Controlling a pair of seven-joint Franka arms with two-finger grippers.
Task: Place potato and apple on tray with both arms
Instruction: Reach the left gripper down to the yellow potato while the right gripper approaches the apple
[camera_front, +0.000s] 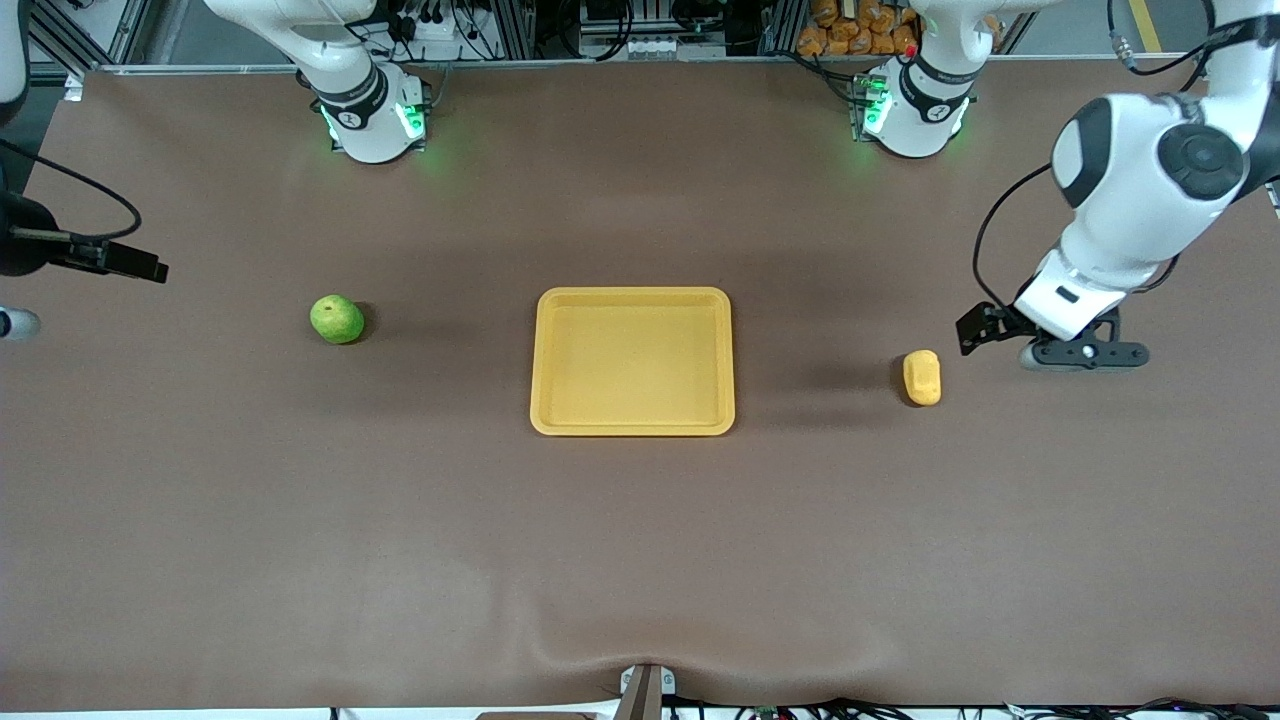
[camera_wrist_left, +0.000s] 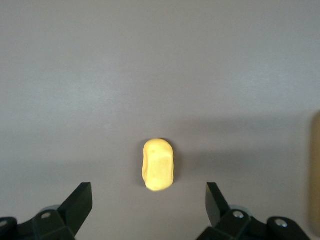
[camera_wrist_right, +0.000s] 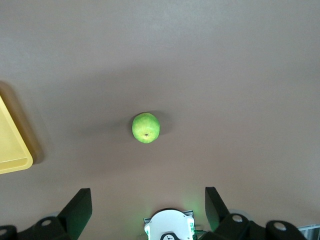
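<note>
The approach step is judged in hand. The oblong yellow-orange potato (camera_front: 922, 377), right of centre, and round green apple (camera_front: 337, 319), left of centre, lie outside the shallow yellow plastic tray (camera_front: 632, 428) at centre. The left gripper (camera_wrist_left: 149, 200) and right gripper (camera_wrist_right: 148, 200) are held wide apart, empty; descent is called for.

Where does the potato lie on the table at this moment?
In the front view the potato lies on the table toward the left arm's end, beside the tray but apart from it, with the open left gripper close by.

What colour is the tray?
Yellow, plain, no pattern; the tray shows best in the front view.
</note>
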